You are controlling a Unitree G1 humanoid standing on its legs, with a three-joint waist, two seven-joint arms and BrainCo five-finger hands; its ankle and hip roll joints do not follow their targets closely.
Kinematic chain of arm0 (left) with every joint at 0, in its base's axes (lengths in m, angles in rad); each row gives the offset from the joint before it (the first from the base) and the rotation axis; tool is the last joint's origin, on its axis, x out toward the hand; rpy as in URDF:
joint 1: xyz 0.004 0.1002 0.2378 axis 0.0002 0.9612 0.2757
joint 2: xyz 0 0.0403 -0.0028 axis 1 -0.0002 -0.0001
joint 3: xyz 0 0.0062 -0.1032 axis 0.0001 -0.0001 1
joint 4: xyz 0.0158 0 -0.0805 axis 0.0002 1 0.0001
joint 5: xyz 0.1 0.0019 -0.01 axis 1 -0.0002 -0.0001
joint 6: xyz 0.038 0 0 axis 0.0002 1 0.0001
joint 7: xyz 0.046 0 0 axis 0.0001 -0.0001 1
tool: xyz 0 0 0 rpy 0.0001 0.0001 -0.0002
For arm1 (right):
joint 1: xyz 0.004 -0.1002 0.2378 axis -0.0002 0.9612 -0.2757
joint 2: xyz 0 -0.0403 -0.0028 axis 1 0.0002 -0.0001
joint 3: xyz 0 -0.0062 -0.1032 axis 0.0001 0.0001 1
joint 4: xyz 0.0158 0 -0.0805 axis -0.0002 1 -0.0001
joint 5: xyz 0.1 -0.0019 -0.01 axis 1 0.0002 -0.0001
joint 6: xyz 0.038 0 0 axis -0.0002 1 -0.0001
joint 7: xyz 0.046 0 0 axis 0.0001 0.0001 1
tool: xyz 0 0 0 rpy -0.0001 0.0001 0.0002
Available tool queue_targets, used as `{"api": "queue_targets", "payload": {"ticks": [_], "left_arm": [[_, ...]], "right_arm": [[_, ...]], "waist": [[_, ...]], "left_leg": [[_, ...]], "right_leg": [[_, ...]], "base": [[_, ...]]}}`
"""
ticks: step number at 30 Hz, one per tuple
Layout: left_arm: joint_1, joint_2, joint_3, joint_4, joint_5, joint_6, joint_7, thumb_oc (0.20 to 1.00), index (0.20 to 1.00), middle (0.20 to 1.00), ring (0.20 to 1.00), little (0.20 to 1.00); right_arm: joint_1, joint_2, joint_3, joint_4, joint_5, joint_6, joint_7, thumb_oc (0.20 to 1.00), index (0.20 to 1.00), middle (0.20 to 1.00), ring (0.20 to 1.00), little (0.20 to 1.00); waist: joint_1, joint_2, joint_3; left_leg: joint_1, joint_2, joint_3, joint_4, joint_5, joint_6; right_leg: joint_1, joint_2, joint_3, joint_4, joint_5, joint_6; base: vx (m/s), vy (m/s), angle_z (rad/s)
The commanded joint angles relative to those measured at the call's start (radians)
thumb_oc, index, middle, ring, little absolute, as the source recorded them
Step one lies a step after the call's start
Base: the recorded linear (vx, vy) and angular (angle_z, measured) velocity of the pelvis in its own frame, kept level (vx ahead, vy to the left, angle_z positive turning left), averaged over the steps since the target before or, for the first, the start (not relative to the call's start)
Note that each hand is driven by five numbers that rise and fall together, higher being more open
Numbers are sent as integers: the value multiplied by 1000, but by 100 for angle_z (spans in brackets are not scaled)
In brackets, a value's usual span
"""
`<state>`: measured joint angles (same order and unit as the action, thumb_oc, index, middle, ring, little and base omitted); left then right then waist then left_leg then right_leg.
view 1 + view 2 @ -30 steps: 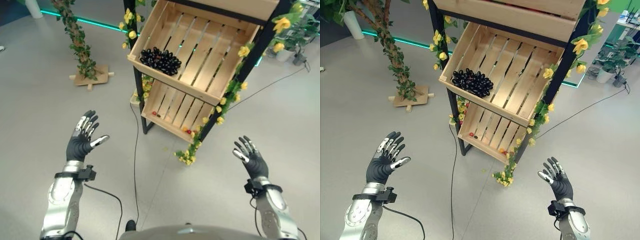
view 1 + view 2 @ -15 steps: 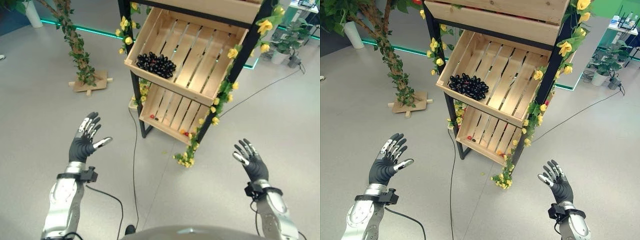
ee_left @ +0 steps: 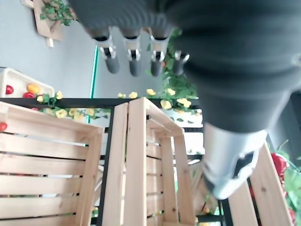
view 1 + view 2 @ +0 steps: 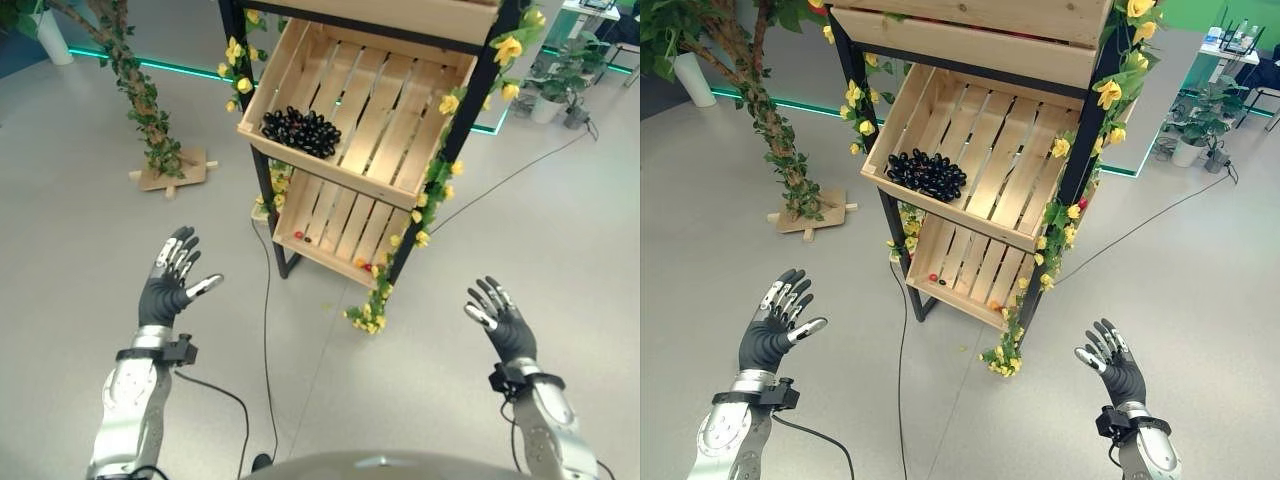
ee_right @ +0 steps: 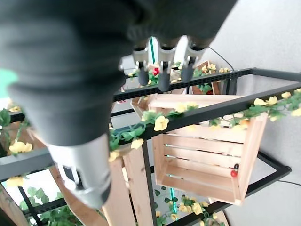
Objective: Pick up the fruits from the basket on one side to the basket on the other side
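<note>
A grey floor (image 4: 80,230) takes up most of the head views. Rising from it in the upper middle of the frame is a black-framed rack (image 4: 892,240) with garlands of yellow flowers (image 4: 1058,225) wound down its posts. The rack carries tilted wooden crates in tiers: a top crate (image 4: 980,30) cut by the upper edge, a middle crate (image 4: 985,165) below it, and a lower crate (image 4: 970,270) nearest the floor. In the upper left of the frame stands a vine-wrapped tree trunk (image 4: 755,110) on a wooden cross base (image 4: 805,212). Potted plants (image 4: 1200,125) sit in the upper right corner.

The fruit lies in the crates. A heap of dark grapes (image 4: 927,174) rests in the left corner of the middle crate, against its low front edge. One small red fruit and one small black one lie at the left end of the lower crate, and more small red and orange pieces (image 4: 363,264) sit near its right end, beside the flowered post.

The left hand (image 4: 165,290) is raised at the lower left of the frame, palm toward the rack, fingers (image 4: 176,250) straight and spread, thumb out to the side, holding nothing. The right hand (image 4: 505,325) is raised at the lower right, its fingers (image 4: 492,293) likewise spread and empty. Both hands are well apart from the rack and the fruit.
</note>
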<state>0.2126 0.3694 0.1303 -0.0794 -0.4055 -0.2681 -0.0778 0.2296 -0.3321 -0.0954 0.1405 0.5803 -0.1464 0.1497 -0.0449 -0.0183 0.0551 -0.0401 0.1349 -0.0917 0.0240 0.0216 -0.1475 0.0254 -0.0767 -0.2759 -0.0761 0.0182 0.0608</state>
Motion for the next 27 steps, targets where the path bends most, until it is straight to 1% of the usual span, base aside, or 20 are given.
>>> {"api": "queue_targets", "payload": {"ticks": [1,2,3,4,6,10,14,15,16,19,21,22,23,24,25,26,27], "left_arm": [[-56,39,14,24,31,-72,21,1000,1000,1000,1000,1000],[-55,39,14,24,31,-72,21,1000,1000,1000,1000,1000],[-51,38,20,21,29,-73,20,1000,1000,1000,1000,1000],[-51,38,21,21,29,-73,20,1000,1000,1000,1000,1000],[-42,44,32,29,40,-71,22,1000,1000,1000,1000,1000],[-26,46,36,32,57,-67,22,1000,1000,1000,1000,1000],[-24,48,36,38,76,-66,31,1000,1000,1000,1000,1000],[-24,51,29,40,81,-62,33,1000,1000,1000,1000,1000],[-25,51,29,41,81,-63,34,1000,1000,1000,1000,1000],[-29,58,25,44,100,-61,43,1000,1000,1000,1000,1000],[-29,61,24,43,119,-60,56,1000,1000,1000,1000,1000],[-34,63,25,42,131,-63,66,1000,1000,1000,1000,1000],[-44,64,26,42,135,-67,74,1000,1000,1000,1000,1000],[-53,68,29,43,148,-72,87,1000,1000,1000,1000,1000],[-56,68,29,45,149,-73,88,1000,1000,1000,1000,1000],[-64,78,33,41,178,-79,105,1000,1000,1000,1000,1000],[-72,81,27,42,179,-82,110,1000,1000,1000,1000,1000]], "right_arm": [[-67,-32,-14,-29,-16,-45,-13,1000,1000,1000,1000,1000],[-66,-32,-14,-30,-16,-44,-13,1000,1000,1000,1000,1000],[-60,-24,-14,-23,-15,-42,-9,1000,1000,1000,1000,1000],[-59,-24,-13,-23,-15,-43,-9,1000,1000,1000,1000,1000],[-55,-16,-12,-26,-22,-38,-8,1000,1000,1000,1000,1000],[-43,-8,-2,-17,-35,-28,-2,1000,1000,1000,1000,1000],[-43,-3,3,-6,-33,-26,1,1000,1000,1000,1000,1000],[-47,-7,5,-4,-35,-24,-2,1000,1000,1000,1000,1000],[-47,-6,5,-4,-35,-24,-2,1000,1000,1000,1000,1000],[-51,-10,6,-4,-33,-21,-3,1000,1000,1000,1000,1000],[-53,-14,9,-5,-36,-21,-5,1000,1000,1000,1000,1000],[-58,-16,9,-4,-40,-22,-8,1000,1000,1000,1000,1000],[-64,-16,11,-8,-48,-25,-10,1000,1000,1000,1000,1000],[-75,-10,14,-3,-56,-28,-17,1000,1000,1000,1000,1000],[-77,-10,14,-3,-56,-28,-17,1000,1000,1000,1000,1000],[-99,-2,23,6,-69,-33,-29,1000,1000,1000,1000,1000],[-103,0,26,9,-71,-32,-30,1000,1000,1000,1000,1000]], "waist": [[-15,-27,29],[-13,-28,28],[-14,-31,13],[-11,-32,13],[-10,-36,5],[-11,-47,-6],[-9,-62,-4],[-13,-68,0],[-12,-68,1],[-17,-76,8],[-25,-79,19],[-27,-81,28],[-33,-84,37],[-43,-84,44],[-39,-85,44],[-48,-77,54],[-46,-67,59]], "left_leg": [[9,-43,-42,79,-133,49],[12,-43,-39,75,-132,50],[35,-51,-6,44,-136,64],[37,-51,-3,41,-135,64],[54,-55,27,19,-135,70],[69,-72,41,11,-144,83],[62,-94,49,52,-167,94],[58,-107,50,87,-183,99],[56,-107,51,92,-185,99],[45,-130,64,163,-221,107],[38,-145,83,202,-245,120],[30,-153,99,219,-253,126],[20,-161,116,223,-255,133],[14,-167,136,214,-250,139],[14,-169,141,212,-249,140],[-1,-163,171,195,-226,143],[-13,-155,177,195,-212,148]], "right_leg": [[-85,-47,13,117,-51,46],[-84,-47,16,116,-50,47],[-84,-60,23,100,-29,59],[-84,-60,26,99,-28,59],[-82,-71,31,83,-10,68],[-72,-81,48,58,4,77],[-68,-92,66,70,4,82],[-71,-99,76,85,5,84],[-71,-99,77,86,5,85],[-73,-110,102,91,15,90],[-88,-120,129,91,43,101],[-106,-127,147,89,66,113],[-133,-136,165,85,104,126],[-159,-150,171,68,148,150],[-161,-151,175,64,153,151],[-205,-174,203,48,196,178],[-215,-168,220,75,161,170]], "base": [[-26,194,-26],[-6,268,-14],[12,131,7],[15,186,-12],[-5,116,-51],[-13,100,-12],[-29,78,-13],[-43,83,0],[-42,86,-6],[-43,92,-10],[-118,141,-30],[-205,153,-38],[-263,174,-49],[-185,112,-59],[-243,141,-99],[-235,113,-99],[-366,152,-109]]}}
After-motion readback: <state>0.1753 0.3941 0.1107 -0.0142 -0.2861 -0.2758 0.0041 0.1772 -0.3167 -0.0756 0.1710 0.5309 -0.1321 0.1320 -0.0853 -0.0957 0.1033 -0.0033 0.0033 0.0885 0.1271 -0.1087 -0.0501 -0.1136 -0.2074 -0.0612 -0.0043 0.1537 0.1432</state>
